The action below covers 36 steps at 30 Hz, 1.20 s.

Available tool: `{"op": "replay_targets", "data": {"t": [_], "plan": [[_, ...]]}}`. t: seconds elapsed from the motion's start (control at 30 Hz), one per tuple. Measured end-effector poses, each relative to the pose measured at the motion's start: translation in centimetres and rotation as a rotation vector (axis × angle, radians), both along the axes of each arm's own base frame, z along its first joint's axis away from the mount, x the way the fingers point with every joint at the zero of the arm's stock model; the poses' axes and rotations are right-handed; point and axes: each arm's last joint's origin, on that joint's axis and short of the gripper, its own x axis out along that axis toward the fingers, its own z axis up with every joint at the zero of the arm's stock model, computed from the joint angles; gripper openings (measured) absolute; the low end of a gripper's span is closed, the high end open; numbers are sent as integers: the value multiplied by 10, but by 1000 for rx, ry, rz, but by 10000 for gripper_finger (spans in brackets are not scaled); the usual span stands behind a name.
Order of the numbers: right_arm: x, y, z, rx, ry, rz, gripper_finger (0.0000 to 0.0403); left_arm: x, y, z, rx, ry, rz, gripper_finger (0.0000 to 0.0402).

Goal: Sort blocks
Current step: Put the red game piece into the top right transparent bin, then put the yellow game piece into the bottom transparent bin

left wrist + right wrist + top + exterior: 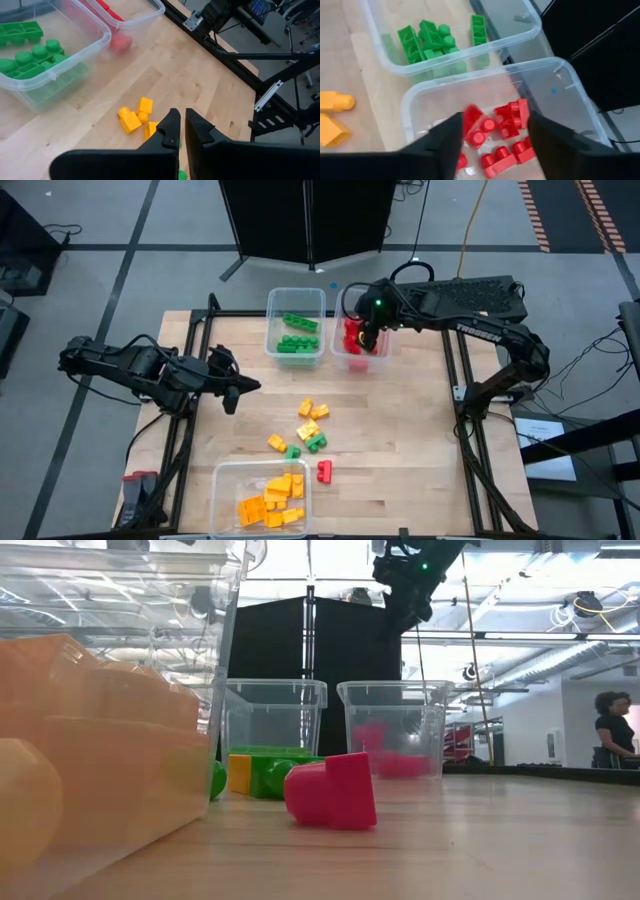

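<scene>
sorting looks well along: the green blocks [297, 335] sit in the green tub [296, 302] at the far edge of the counter [400, 440], red blocks [352, 340] lie in the red tub [341, 358] just beside it, and yellow-orange blocks [272, 501] fill the near tub [222, 505]. a loose cluster [305, 430] of yellow, green and one red block [325, 471] lies mid-counter between the tubs. the right tool [364, 338] hangs over the red tub with its fingers spread wide; in the right wrist view a red block [471, 121] shows between them, blurred, and it seems to be dropping free rather than held, though i cannot be sure. the left tool [243, 387] hovers high over the counter's left side, its fingers close together and holding nothing. what the coming pick turns on: the loose cluster lies just ahead of and slightly nearward from the left tool, well apart from the right tool, so the left arm is the nearer one; the yellow pieces [134, 116] show just past its fingertips in the left wrist view, and it would need to open before coming down
</scene>
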Motion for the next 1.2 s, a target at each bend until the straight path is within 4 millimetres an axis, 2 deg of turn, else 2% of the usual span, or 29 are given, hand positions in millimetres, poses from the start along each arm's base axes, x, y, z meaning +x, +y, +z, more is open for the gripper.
{"op": "replay_targets", "data": {"t": [0.13,0.23,0.37,0.47,0.53,0.6,0.83,1.07,1.2], "plan": [[0,3,-1,91,-36,4,274,0,0,0,3,-1,4,0],[1,18,6,280,-141,141,293,0,0,0,4,3,4,0],[12,62,22,484,-285,372,294,-2,1,-3,11,32,5,0],[21,103,22,435,-247,472,288,-2,1,-3,12,33,5,0],[28,123,10,323,-168,490,284,-2,1,-3,12,33,5,0],[33,133,-6,251,-91,467,282,-2,1,-3,12,35,5,0],[61,156,-66,288,28,493,281,-3,1,-4,15,47,5,0],[90,165,-126,265,172,551,281,-3,1,-5,14,58,-1,0],[100,163,-147,254,200,573,281,-5,1,-7,20,83,-1,0]]}}
